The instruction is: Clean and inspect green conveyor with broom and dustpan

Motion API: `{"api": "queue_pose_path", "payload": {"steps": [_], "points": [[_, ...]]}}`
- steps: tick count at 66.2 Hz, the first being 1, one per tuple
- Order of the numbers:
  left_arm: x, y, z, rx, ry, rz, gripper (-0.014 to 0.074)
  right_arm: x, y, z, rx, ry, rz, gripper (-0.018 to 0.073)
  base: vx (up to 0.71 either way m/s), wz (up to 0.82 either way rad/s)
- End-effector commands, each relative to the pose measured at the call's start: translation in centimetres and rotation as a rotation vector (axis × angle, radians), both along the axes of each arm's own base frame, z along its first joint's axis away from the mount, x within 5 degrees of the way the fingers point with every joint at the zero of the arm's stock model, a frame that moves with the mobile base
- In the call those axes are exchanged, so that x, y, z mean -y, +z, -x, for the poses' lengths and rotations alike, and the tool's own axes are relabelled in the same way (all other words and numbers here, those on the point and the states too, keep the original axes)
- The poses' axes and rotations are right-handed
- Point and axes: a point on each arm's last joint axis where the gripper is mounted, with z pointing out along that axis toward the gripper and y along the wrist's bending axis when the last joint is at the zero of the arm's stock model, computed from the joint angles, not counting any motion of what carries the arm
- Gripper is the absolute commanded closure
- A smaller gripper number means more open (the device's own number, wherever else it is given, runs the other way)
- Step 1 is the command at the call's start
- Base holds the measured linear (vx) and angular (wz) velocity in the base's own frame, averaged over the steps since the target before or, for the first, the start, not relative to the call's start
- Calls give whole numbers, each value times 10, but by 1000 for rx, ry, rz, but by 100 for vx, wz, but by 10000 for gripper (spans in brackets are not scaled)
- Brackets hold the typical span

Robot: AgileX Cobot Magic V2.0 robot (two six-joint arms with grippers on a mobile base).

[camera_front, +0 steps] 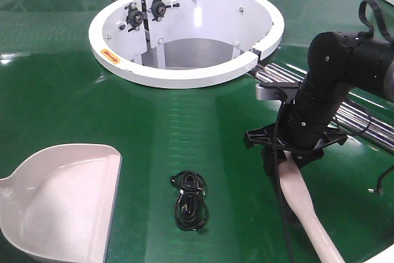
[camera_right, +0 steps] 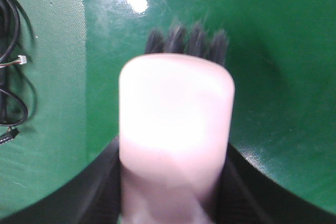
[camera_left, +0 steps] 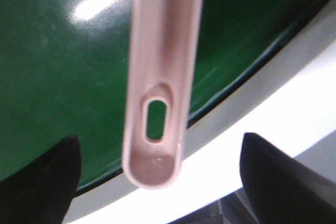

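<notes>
Holds the broom [camera_front: 305, 204] tight in the right claw [camera_front: 289, 152], bristles ahead over the green conveyor [camera_front: 184, 121], probably to sweep. Has the left claw [camera_left: 157, 161] wide around the dustpan [camera_left: 160, 51] handle, untouched.

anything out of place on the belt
A coiled black cable lies loose on the green conveyor, between the dustpan and the broom; it doesn't belong on a belt. Nothing looks spilled or damaged.

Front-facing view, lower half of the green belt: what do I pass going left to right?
dustpan → coiled black cable → broom, clamped in the right gripper.
</notes>
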Motion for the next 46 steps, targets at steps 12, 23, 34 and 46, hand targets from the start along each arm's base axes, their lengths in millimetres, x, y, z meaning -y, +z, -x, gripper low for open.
{"api": "queue_pose_path", "payload": {"steps": [12, 23, 34, 46], "points": [[-6, 13, -12, 37, 21, -17, 27, 3, 24, 9, 10, 11, -14, 569, 0, 0], [-8, 5, -15, 6, 18, -23, 27, 3, 24, 9, 10, 11, -14, 569, 0, 0], [-11, -6, -20, -31, 17, -33, 27, 3, 24, 9, 10, 11, -14, 569, 0, 0], [-17, -13, -21, -43, 76, -34, 27, 3, 24, 9, 10, 11, -14, 569, 0, 0]]}}
